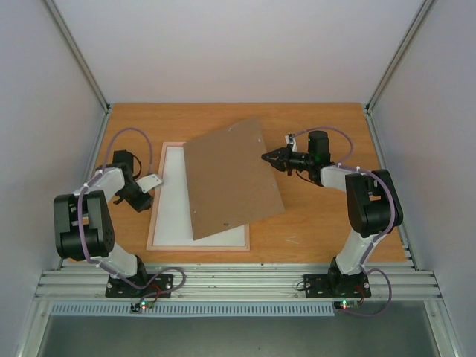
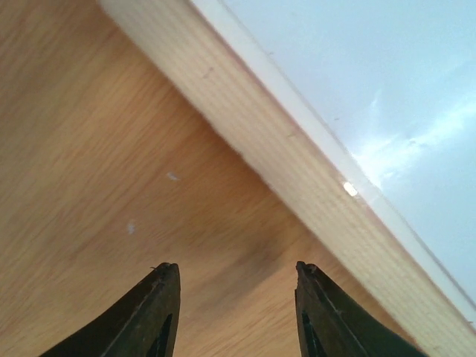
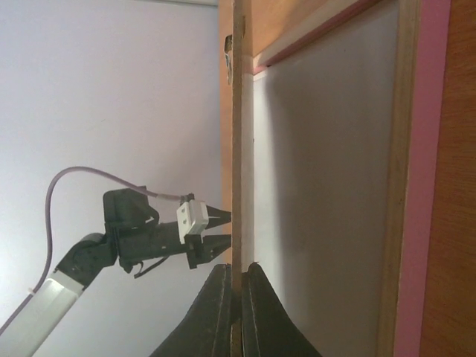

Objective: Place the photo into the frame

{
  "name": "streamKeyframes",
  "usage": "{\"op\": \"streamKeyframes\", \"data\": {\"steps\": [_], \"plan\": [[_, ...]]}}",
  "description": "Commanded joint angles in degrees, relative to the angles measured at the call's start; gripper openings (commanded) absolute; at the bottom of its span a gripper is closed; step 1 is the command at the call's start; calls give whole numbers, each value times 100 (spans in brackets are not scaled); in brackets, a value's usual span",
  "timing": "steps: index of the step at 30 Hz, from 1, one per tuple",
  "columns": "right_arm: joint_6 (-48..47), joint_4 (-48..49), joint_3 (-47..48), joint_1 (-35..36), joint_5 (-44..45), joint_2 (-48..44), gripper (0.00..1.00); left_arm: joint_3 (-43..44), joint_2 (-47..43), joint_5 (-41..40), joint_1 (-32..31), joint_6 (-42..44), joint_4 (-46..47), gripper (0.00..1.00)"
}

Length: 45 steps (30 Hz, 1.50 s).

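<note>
The frame (image 1: 197, 248), with its thin pale pink border, lies flat on the table left of centre. A white sheet (image 1: 172, 201) fills it; I cannot tell whether this is the photo's back, and no printed side shows. My right gripper (image 1: 268, 158) is shut on the right edge of a brown backing board (image 1: 232, 178), held tilted over the frame's right half. In the right wrist view the board's edge (image 3: 239, 149) sits between the shut fingers. My left gripper (image 1: 154, 181) is open and empty at the frame's left border (image 2: 297, 156), over bare wood.
The orange-brown wooden table (image 1: 320, 223) is ringed by white walls with metal posts at the corners. Both arm bases are bolted to the rail at the near edge. The left arm's purple cable loops over the table's left side.
</note>
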Motion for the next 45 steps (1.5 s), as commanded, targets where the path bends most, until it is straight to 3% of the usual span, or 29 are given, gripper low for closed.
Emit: {"op": "streamKeyframes", "data": {"steps": [1,9,29,45], "plan": [[130,425,-10,48,-184,58,1,-86,44,364,-207,-149,-116,44],[13,414,-31,44,-228,158,1,87,235,574,-875,-553,36,44],[39,991,260,657,251,904,1,375,501,538,-886,-690,-5,43],[-364,203,-165,856,1132,650,1,583,725,531,-886,-767,-131,42]]}}
